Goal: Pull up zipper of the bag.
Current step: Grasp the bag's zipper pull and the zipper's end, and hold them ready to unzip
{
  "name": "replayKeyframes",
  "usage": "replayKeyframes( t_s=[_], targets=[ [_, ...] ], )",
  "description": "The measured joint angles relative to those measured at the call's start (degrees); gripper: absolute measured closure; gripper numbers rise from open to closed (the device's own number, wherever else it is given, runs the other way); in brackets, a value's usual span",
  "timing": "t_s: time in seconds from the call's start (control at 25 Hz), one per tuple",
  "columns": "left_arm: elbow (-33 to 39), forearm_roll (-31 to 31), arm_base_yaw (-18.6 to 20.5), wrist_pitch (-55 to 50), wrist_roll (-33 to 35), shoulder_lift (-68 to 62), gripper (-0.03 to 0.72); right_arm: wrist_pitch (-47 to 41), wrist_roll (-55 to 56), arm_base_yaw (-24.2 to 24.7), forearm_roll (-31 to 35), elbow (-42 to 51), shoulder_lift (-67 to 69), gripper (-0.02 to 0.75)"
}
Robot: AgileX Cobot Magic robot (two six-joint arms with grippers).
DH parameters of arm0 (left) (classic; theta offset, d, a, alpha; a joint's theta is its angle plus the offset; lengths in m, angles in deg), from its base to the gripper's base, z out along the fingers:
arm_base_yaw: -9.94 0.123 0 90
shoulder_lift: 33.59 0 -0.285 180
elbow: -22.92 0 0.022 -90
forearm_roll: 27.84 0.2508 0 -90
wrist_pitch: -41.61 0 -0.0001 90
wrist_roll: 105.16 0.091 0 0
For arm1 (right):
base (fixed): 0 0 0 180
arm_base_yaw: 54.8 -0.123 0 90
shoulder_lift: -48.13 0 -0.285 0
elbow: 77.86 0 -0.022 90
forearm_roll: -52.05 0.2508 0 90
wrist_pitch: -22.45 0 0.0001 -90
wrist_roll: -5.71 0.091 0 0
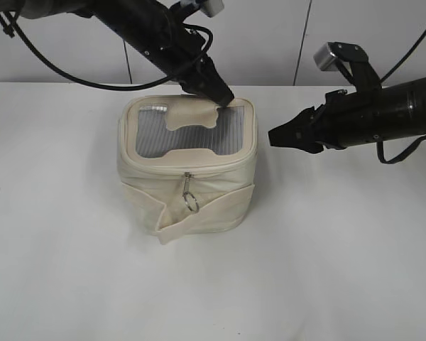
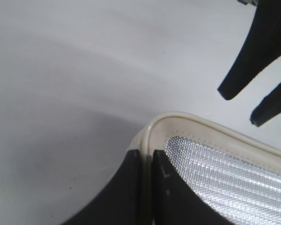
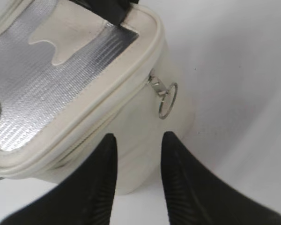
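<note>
The cream-white bag (image 1: 143, 181) stands upright mid-table, its grey window lid facing up. The zipper (image 1: 199, 170) runs under the lid edge; one silver ring pull (image 1: 190, 202) hangs at the front. My left gripper (image 1: 224, 96) is shut on the lid rim at the bag's back right corner; the left wrist view shows its fingers (image 2: 146, 157) pinching the cream rim (image 2: 178, 123). My right gripper (image 1: 273, 136) is open and empty, just right of the bag and not touching it. In the right wrist view its fingers (image 3: 139, 137) point at the bag's side (image 3: 136, 117), below a second ring pull (image 3: 167, 101).
The bag sits on a white table (image 1: 341, 249) with a pale wall behind. A wide cream strap (image 1: 199, 213) crosses the bag's front. Black cables hang off both arms above the table's back edge.
</note>
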Motion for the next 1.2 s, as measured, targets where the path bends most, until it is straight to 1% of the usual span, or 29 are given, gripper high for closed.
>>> replayKeyframes(
  t_s=[0.12,0.28,0.48,0.72,1.2],
  targets=[
    [0.00,0.00,0.00,0.00,0.00,0.00,0.654,0.58,-2.53,0.01,2.18,0.00,1.20,0.472],
    [0.00,0.00,0.00,0.05,0.00,0.00,0.655,0.74,-5.04,-1.10,2.89,0.00,3.00,0.472],
    [0.00,-0.05,0.00,0.05,-0.06,0.00,0.655,1.03,-6.02,-2.80,3.80,0.00,4.76,0.469],
    [0.00,-0.10,0.00,0.00,-0.23,0.00,0.655,1.82,-7.42,-3.14,6.09,-0.40,5.02,0.450],
    [0.00,-0.10,0.00,0.00,-0.23,0.00,0.655,2.06,-8.20,-3.12,5.95,-2.30,5.06,0.450]
  ],
)
